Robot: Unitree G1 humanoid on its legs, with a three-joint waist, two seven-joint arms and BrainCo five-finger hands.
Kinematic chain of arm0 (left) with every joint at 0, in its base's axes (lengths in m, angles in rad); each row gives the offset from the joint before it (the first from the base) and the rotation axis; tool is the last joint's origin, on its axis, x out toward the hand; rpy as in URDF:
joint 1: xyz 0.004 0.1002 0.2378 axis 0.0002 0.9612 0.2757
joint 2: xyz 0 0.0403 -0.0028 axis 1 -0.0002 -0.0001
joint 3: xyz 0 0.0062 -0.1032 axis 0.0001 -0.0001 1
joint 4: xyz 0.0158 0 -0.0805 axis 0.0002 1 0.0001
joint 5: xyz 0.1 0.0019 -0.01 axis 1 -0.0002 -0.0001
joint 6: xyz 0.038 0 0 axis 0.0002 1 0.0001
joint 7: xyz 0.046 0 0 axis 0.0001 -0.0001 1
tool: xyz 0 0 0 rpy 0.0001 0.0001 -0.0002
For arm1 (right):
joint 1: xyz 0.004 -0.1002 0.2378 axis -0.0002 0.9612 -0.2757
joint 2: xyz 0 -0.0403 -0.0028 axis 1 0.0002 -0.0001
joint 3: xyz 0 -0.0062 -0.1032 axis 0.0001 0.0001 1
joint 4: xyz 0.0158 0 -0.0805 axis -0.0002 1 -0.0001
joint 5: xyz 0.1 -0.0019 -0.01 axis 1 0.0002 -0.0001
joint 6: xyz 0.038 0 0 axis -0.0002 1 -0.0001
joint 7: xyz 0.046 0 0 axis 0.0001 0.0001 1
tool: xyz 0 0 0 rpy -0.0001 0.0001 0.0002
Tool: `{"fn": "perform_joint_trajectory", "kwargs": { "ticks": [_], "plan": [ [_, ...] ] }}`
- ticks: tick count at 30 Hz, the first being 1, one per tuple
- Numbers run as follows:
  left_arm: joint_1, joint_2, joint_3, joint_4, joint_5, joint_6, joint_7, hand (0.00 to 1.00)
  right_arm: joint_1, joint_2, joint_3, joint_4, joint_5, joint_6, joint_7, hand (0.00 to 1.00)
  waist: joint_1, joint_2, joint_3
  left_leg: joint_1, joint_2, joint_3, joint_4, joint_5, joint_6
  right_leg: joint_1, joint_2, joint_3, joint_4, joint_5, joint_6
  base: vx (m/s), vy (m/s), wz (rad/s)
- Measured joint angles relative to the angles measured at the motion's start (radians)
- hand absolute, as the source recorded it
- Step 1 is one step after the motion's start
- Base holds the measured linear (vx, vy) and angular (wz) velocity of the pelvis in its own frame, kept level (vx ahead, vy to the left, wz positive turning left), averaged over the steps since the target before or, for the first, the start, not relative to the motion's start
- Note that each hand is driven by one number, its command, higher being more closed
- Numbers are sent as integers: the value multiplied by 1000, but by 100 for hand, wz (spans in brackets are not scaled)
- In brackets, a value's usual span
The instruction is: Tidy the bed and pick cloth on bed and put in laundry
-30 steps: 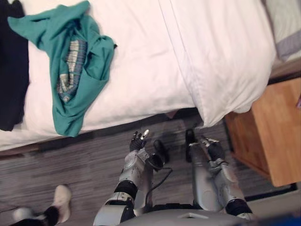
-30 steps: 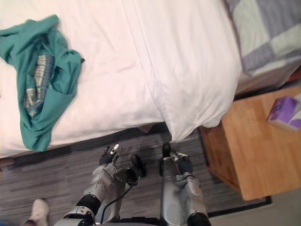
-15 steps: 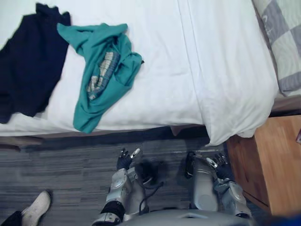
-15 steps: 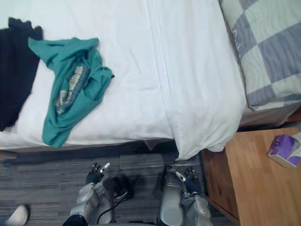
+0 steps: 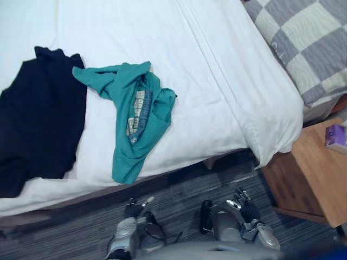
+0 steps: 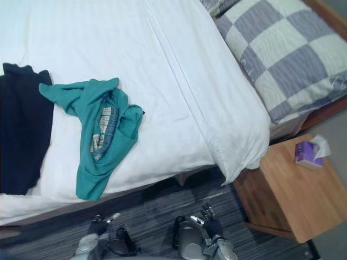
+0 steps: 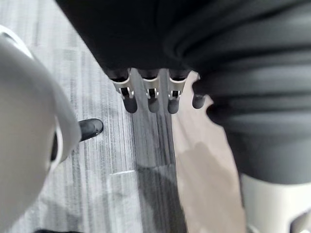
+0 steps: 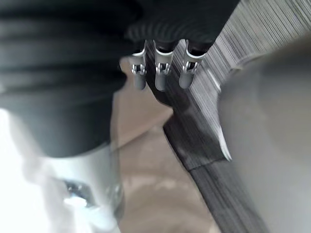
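A crumpled teal garment (image 5: pixel 135 119) lies on the white bed (image 5: pixel 135 43) near its front edge, one end hanging over the side. To its left a black garment (image 5: pixel 38 135) is spread flat on the sheet. Both of my hands hang low over the floor in front of the bed, well short of the clothes. My left hand (image 5: pixel 133 208) is open with relaxed fingers (image 7: pixel 148 94) and holds nothing. My right hand (image 5: pixel 244 205) is open too, its fingers (image 8: pixel 160 73) straight over the floor.
A white folded cover (image 5: pixel 260 108) runs down the bed's right side, with a grey-and-white checked pillow (image 5: pixel 303 43) behind it. A wooden nightstand (image 5: pixel 320 184) stands at the right with a purple tissue box (image 5: pixel 336 138) on it. Dark striped carpet (image 5: pixel 179 189) lies between me and the bed.
The camera has moved: more of the bed, the black garment and the checked pillow have come into view. My hands sit lower in the picture, still open and empty.
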Motion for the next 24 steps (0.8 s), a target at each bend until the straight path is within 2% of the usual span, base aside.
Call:
{"fn": "perform_joint_trajectory", "kwargs": {
  "ticks": [1, 2, 3, 5, 6, 8, 9, 10, 11, 12, 14, 16, 17, 18, 19, 21, 22, 23, 24],
  "plan": [
    [-13, -3, -34, -2, 20, -1, 3, 0, 4, -5, 30, -3, 26, -10, 4, 0, -4, 6, 1, -11, 1, -34, 28, 0, 2, 22, -1, 9, 6, -12, -25, 3, -16, 92],
    [-31, -17, -63, -11, 47, -6, 10, 0, 4, -6, 66, -15, 35, -15, 6, 0, 1, 3, 4, -52, 6, -55, 107, -15, 21, 18, -17, 3, 36, -30, -43, -11, -28, 89],
    [-33, -26, -68, -26, 45, -10, 15, 0, 4, -12, 85, -28, 33, -15, 6, 0, 3, 6, 9, -84, 15, -56, 166, -31, 33, 12, -23, 0, 57, -39, -42, -61, -27, 70],
    [-13, -56, -84, -88, 1, -38, 9, 0, 2, -29, 131, -92, 25, -10, -12, 0, 9, 16, 36, -181, 55, -54, 407, -86, 70, -10, -57, -3, 166, -118, -28, -123, 29, 36],
    [-2, -56, -92, -101, -1, -47, -5, 0, 1, -28, 140, -109, 24, -6, -29, 0, 10, 18, 36, -199, 63, -55, 443, -98, 75, -20, -62, -1, 195, -142, -23, -123, 61, 12],
    [26, -53, -106, -137, 1, -65, -43, 0, -6, -27, 155, -148, 21, 16, -77, 0, 10, 30, 43, -194, 66, -55, 454, -156, 66, -57, -80, 10, 273, -187, -19, -113, 52, 2],
    [35, -51, -108, -149, 1, -71, -65, 0, -8, -26, 159, -163, 10, 27, -93, 0, 11, 30, 43, -181, 45, -51, 411, -188, 30, -97, -92, 31, 317, -208, -14, -181, 28, -6],
    [37, -47, -107, -150, 1, -81, -83, 0, -7, -23, 165, -169, -8, 34, -105, 0, 17, 17, 39, -179, 17, -37, 386, -172, 39, -126, -111, 65, 333, -213, -11, -152, 14, -13],
    [40, -48, -106, -148, -1, -89, -90, 0, -7, -26, 170, -170, -20, 41, -111, 0, 25, 14, 33, -178, 4, -35, 378, -154, 35, -135, -120, 81, 334, -211, -11, -113, 10, -40],
    [43, -49, -106, -144, -12, -98, -105, 0, -7, -28, 167, -170, -37, 49, -123, 0, 32, 11, 33, -179, -9, -83, 360, -151, 49, -147, -131, 104, 328, -194, -17, -21, 3, -62],
    [47, -52, -106, -106, -44, -103, -128, 0, -6, -33, 150, -164, -67, 46, -138, 0, 26, 31, 19, -130, 26, -138, 309, -154, 47, -139, -130, 131, 326, -184, -5, 11, 38, -56],
    [45, -74, -126, -61, -48, -103, -148, 0, -8, -78, 145, -116, -68, 27, -138, 0, 1, 72, -2, -88, 62, -196, 206, -125, 31, -127, -131, 143, 296, -161, 43, 28, 214, -20],
    [43, -73, -141, -47, -43, -103, -159, 0, -7, -85, 142, -101, -61, 19, -134, 0, 0, 81, -7, -86, 65, -201, 186, -117, 18, -126, -132, 143, 283, -153, 58, 7, 338, 2],
    [32, -65, -155, -33, -28, -98, -180, 0, -5, -87, 137, -73, -41, 7, -120, 0, 1, 76, -7, -83, 52, -203, 170, -87, -83, -110, -144, 144, 242, -128, 91, 3, 346, 8],
    [18, -52, -166, -19, -14, -89, -188, 0, -1, -74, 138, -68, -27, 5, -112, 0, 2, 68, -8, -77, 28, -200, 165, -90, -69, -72, -154, 145, 166, -87, 106, 8, 340, 5],
    [15, -26, -193, -13, 15, -89, -192, 0, 7, -71, 149, -68, -9, 8, -97, 0, 7, 48, -18, -78, 19, -191, 154, -106, -45, -22, -150, 136, 38, -15, 98, 16, 310, -8],
    [12, -5, -194, -7, 16, -87, -190, 0, 6, -61, 154, -69, -6, 21, -86, 0, 7, 45, -21, -73, 16, -180, 137, -101, -37, -10, -139, 121, 10, 2, 97, 64, 282, -31],
    [8, 18, -194, -1, 16, -78, -185, 0, 4, -54, 173, -71, -17, 35, -75, 0, 6, 30, -29, -44, 18, -155, 98, -85, -36, -4, -103, 53, 9, 2, 95, 95, 167, -49],
    [10, 20, -193, -1, 11, -72, -168, 0, 1, -56, 186, -73, -57, 39, -75, 0, 11, 33, -31, -8, 21, -122, 56, -67, -33, -2, -73, 9, -6, 6, 79, 162, 152, -74]
  ]
}}
